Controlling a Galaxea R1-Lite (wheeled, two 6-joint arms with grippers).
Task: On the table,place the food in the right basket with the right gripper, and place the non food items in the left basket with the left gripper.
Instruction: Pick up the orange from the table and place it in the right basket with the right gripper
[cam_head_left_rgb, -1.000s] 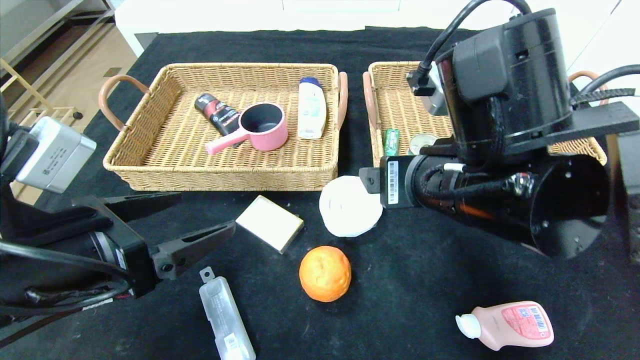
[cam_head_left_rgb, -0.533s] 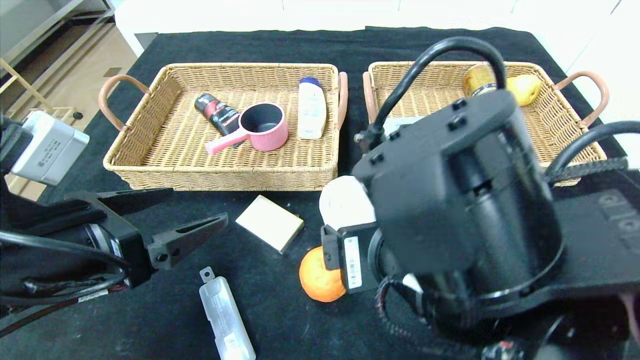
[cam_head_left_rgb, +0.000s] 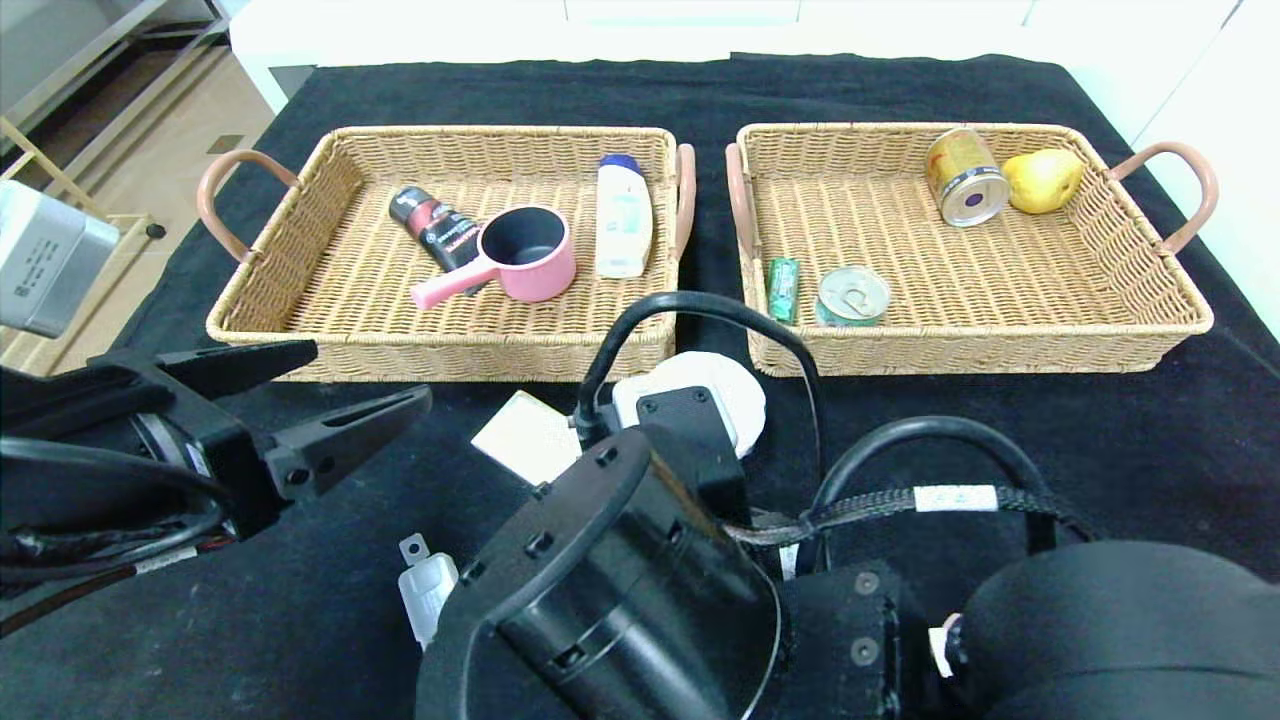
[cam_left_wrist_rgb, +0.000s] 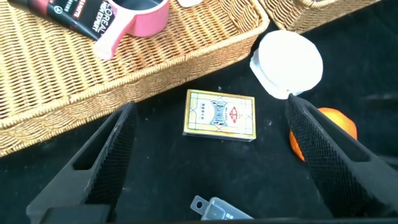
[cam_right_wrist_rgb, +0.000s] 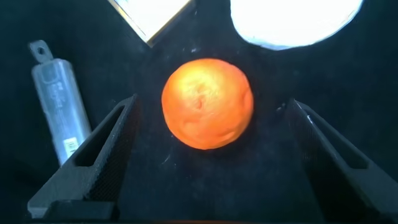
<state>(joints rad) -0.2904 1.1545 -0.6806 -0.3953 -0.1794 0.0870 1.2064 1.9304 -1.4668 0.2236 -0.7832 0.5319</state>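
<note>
1. Right wrist view: right gripper (cam_right_wrist_rgb: 208, 162) hung over the orange (cam_right_wrist_rgb: 208, 103) on the table (cam_right_wrist_rgb: 261, 186), jaws spread either side — apparently lined up to grasp it.
2. Left gripper (cam_head_left_rgb: 330, 400) waited, released, near the beige box (cam_left_wrist_rgb: 220, 116) — nothing held.

Looks like a staged test room or lab rather than a lived-in home. Large surface draped in black fuzzy cloth (cam_head_left_rgb: 1000, 90), set out with two matching shallow tan wicker baskets with pinkish-brown loop handles (cam_head_left_rgb: 300, 360) (cam_head_left_rgb: 1150, 330). Loosely assorted household goods inside and around them. Beyond the far edge, plain white wall or cabinet fronts (cam_head_left_rgb: 600, 25). Off to one side, pale wooden flooring (cam_head_left_rgb: 180, 130) and a light metal shelf frame (cam_head_left_rgb: 90, 60).
</note>
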